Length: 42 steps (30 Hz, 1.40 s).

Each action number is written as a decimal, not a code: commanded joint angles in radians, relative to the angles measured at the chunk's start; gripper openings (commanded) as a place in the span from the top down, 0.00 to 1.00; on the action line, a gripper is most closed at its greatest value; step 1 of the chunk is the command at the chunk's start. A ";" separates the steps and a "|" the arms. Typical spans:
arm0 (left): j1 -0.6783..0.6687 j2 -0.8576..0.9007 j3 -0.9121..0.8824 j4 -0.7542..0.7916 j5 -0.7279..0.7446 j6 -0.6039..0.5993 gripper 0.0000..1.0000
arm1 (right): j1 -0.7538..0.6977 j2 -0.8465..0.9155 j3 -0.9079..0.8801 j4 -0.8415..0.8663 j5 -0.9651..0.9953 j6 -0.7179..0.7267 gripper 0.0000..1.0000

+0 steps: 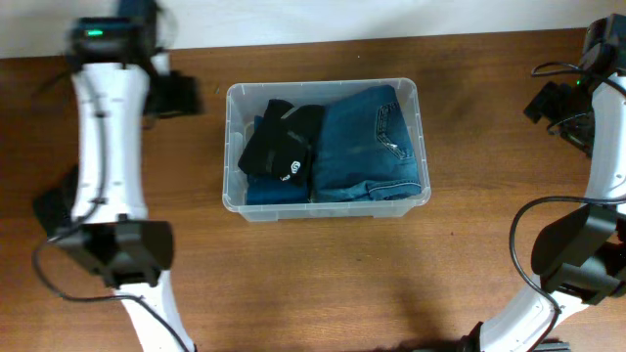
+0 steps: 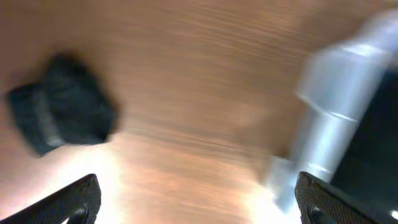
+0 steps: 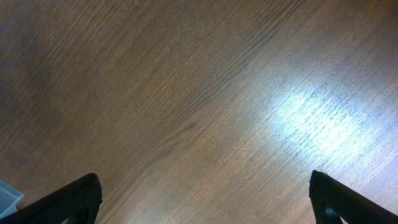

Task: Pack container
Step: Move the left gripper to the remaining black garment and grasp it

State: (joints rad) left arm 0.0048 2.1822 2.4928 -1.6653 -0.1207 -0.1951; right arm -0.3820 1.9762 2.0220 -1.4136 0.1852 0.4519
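The clear plastic container [image 1: 423,127] stands at the table's centre in the overhead view. In it lie folded blue jeans [image 1: 372,147] on the right and a black garment [image 1: 284,142] on top of another blue piece on the left. My left gripper [image 1: 181,95] is left of the container's far corner, apart from it. In the blurred left wrist view it [image 2: 199,208] is open and empty over bare wood. My right gripper [image 1: 553,103] is far right, near the back edge. It [image 3: 205,199] is open and empty over wood, and a pale corner of the container [image 3: 7,196] shows at lower left.
The brown wooden table [image 1: 323,284] spreads all round the container. The left wrist view shows a blurred dark object [image 2: 62,115] at left and the container's edge at right. The arm bases stand at the front left [image 1: 117,249] and front right [image 1: 577,249].
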 commanded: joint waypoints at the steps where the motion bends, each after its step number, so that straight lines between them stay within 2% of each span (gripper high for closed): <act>1: 0.114 -0.032 -0.037 0.007 -0.069 0.021 0.01 | 0.000 0.006 -0.004 0.000 0.009 0.001 0.02; 4: 0.212 -0.032 -0.131 0.085 -0.072 0.121 0.01 | 0.000 0.006 -0.004 0.000 0.009 0.001 0.02; 10: 0.294 -0.032 -0.375 0.271 -0.084 0.183 0.01 | 0.000 0.006 -0.004 0.000 0.009 0.001 0.02; 14: 0.296 -0.032 -0.556 0.401 -0.214 0.186 0.01 | 0.000 0.006 -0.004 0.000 0.009 0.001 0.02; 27: 0.297 -0.032 -0.873 0.766 -0.333 0.185 0.01 | 0.000 0.006 -0.004 0.000 0.009 0.001 0.02; 31: 0.298 -0.032 -0.914 0.804 -0.353 0.184 0.01 | 0.000 0.006 -0.004 0.000 0.009 0.001 0.02; 36: 0.298 -0.032 -0.933 0.810 -0.459 0.155 0.01 | 0.000 0.006 -0.004 0.000 0.009 0.001 0.02; 40: 0.305 -0.032 -0.953 0.821 -0.471 0.154 0.11 | 0.000 0.006 -0.004 0.000 0.009 0.001 0.02; 42: 0.309 -0.031 -0.963 0.828 -0.470 0.154 0.22 | 0.000 0.006 -0.004 0.000 0.009 0.001 0.02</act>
State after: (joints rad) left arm 0.3016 2.1662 1.5581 -0.8463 -0.5514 -0.0326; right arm -0.3817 1.9762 2.0216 -1.4136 0.1852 0.4519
